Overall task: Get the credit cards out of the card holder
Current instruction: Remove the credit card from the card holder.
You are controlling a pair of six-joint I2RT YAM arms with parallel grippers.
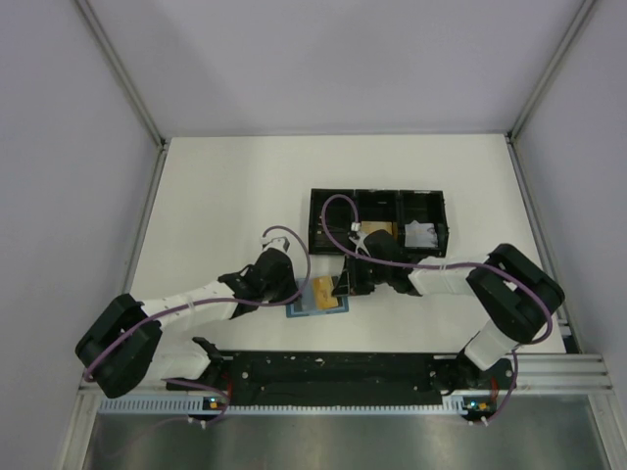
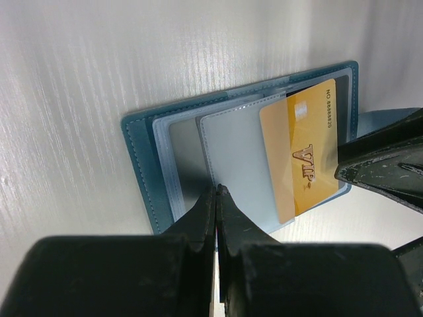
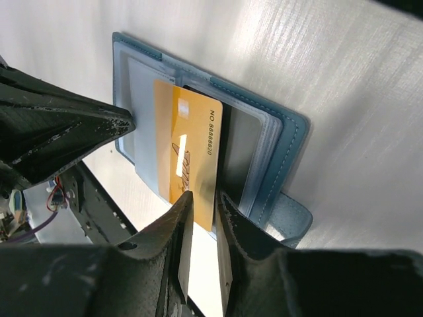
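The gold card sat only half out of the card holder. The left gripper was clenched, the right gripper slightly parted.

Orange-gold card partly out of card holder; right gripper slightly parted.

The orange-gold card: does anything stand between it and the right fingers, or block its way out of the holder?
Nothing visible does. The right fingers sit slightly apart at the orange-gold card's free end, which sticks out of the card holder. The left fingers press the holder beside its path.
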